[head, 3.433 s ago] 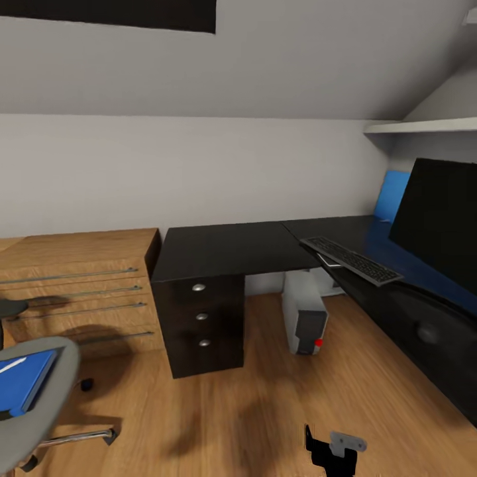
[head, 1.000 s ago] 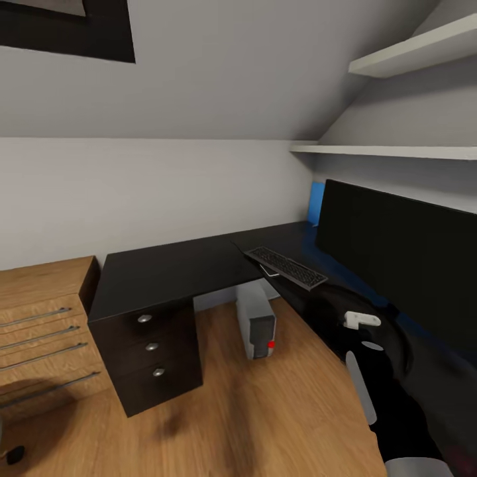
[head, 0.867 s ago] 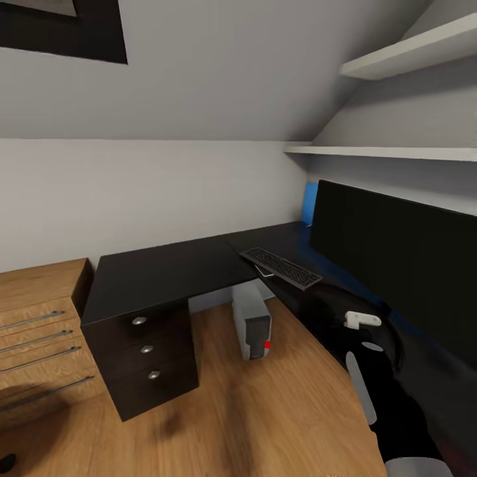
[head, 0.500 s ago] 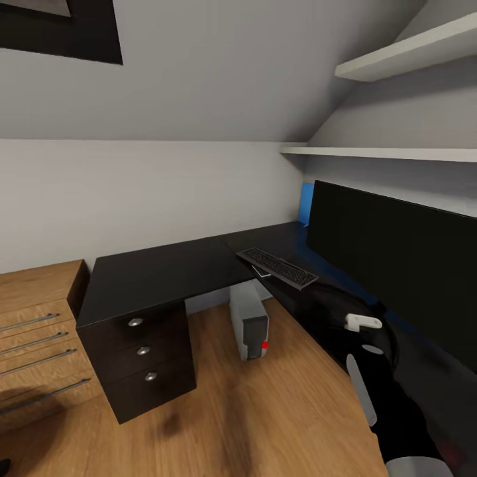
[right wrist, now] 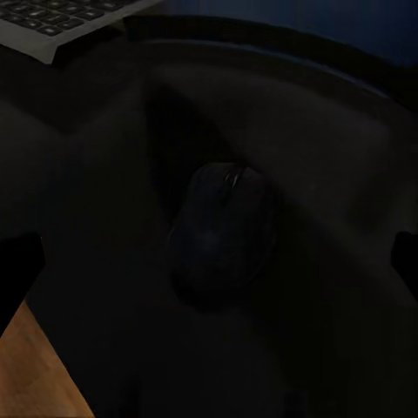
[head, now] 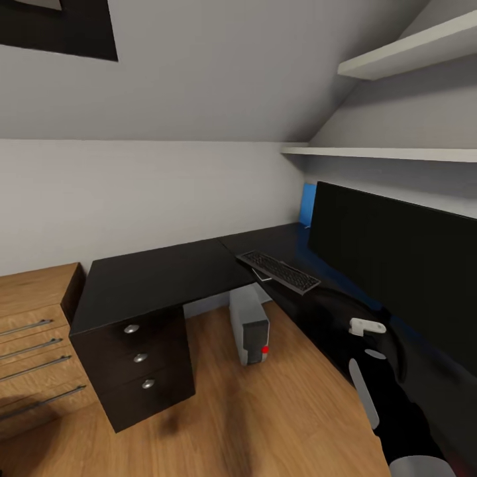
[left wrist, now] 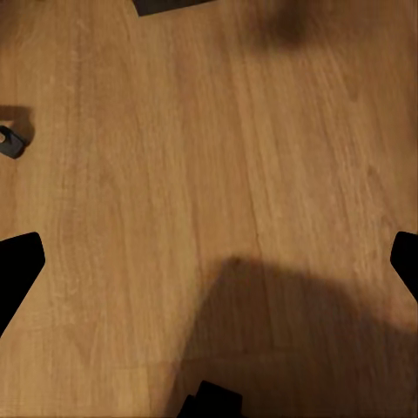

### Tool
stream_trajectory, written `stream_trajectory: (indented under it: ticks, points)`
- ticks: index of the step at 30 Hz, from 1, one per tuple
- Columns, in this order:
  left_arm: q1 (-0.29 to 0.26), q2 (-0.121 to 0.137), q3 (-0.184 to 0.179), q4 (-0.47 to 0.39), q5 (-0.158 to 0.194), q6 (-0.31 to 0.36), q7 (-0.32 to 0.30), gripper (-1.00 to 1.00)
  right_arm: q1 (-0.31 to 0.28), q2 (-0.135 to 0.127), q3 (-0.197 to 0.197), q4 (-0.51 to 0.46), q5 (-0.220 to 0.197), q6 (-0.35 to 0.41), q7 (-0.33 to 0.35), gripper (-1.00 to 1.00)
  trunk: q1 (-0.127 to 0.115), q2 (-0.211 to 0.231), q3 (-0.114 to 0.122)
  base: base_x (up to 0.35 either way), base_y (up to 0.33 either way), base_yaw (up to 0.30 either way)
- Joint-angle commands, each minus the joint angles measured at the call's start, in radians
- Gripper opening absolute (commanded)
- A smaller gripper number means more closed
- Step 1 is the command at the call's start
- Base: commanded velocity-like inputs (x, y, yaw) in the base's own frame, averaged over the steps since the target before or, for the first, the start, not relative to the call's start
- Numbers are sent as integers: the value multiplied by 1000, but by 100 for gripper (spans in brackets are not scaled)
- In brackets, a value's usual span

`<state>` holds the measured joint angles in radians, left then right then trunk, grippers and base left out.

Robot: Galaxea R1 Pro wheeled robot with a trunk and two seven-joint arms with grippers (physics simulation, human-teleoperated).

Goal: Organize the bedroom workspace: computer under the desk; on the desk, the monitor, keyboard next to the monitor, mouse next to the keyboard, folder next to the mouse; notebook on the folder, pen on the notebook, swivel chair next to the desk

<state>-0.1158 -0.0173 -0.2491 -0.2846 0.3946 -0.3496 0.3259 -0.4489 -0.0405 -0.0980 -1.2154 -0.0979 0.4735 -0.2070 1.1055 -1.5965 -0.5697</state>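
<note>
The view has swung right; mouse (right wrist: 222, 231) lies beside keyboard (head: 278, 271).

Head high, facing desk (head: 159, 278); wrists look down.

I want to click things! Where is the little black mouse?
The small rounded black mouse lies on the glossy black desk in the right wrist view, near the slim black keyboard.
</note>
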Motion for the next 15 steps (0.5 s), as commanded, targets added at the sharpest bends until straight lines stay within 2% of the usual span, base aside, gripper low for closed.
stream_trajectory:
  ticks: [1,8,15]
  points:
    - [-1,0,-9,0,6,-3,7,100,-1,-1,-3,-1,-11,2,-8,100,0,-1,-1,37,0,0]
    - [-1,0,-9,0,6,-3,7,100,-1,-1,-28,0,-10,-3,-8,100,0,-1,-1,30,0,0]
    - [-1,0,-9,1,6,-3,6,100,-3,-1,-35,25,-13,-4,-8,100,0,-1,-1,167,0,0]
